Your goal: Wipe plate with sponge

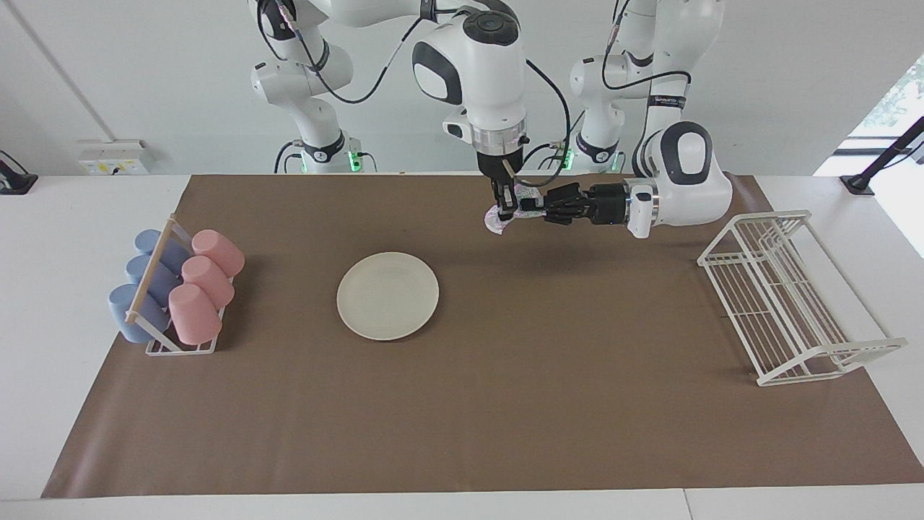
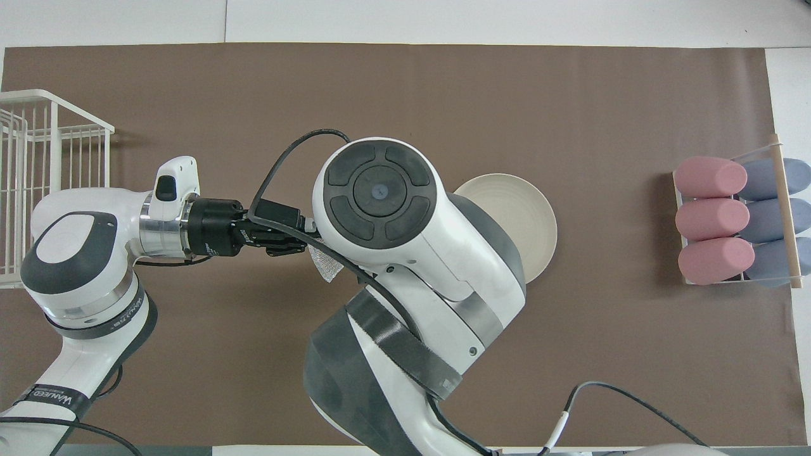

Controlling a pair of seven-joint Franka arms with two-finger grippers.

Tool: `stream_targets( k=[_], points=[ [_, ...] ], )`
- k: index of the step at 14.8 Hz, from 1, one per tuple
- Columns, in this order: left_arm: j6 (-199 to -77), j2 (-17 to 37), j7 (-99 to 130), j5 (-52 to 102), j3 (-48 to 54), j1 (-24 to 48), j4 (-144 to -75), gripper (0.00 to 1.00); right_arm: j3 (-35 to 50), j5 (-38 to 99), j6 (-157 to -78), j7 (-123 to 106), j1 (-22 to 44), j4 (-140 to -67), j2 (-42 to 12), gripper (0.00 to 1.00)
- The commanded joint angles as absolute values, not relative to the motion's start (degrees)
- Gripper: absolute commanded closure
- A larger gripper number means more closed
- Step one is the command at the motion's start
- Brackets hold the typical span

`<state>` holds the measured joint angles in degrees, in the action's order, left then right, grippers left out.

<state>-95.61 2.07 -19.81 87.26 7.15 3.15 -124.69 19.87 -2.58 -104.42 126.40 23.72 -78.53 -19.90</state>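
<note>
Passing the sponge (image 1: 497,219) in mid-air, the right gripper (image 1: 507,209) hangs fingers-down and pinches it, while the left gripper (image 1: 540,210) reaches in level at its three o'clock; whether its fingers have let go I cannot tell. At seven o'clock of the sponge, the plate (image 1: 388,295) lies bare on the brown mat (image 1: 505,404), probably awaiting the wipe.

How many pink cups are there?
3, all lying on their sides in one row in the cup rack at the right arm's end of the table. None seem hidden.
</note>
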Motion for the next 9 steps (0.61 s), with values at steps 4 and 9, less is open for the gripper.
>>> stream_targets(
  k=[4, 9],
  points=[
    [-94.39, 0.7, -20.65, 88.24, 6.24, 3.43, -125.77, 0.0, 20.21, -1.93, -106.08, 118.34, 18.74, -84.44, -17.24, 1.0],
    [-94.74, 0.53, -20.48, 88.24, 6.15, 3.08, -125.6, 0.0, 20.3, -0.8, -119.24, 102.68, 10.12, -105.34, -9.6, 1.0]
  ],
)
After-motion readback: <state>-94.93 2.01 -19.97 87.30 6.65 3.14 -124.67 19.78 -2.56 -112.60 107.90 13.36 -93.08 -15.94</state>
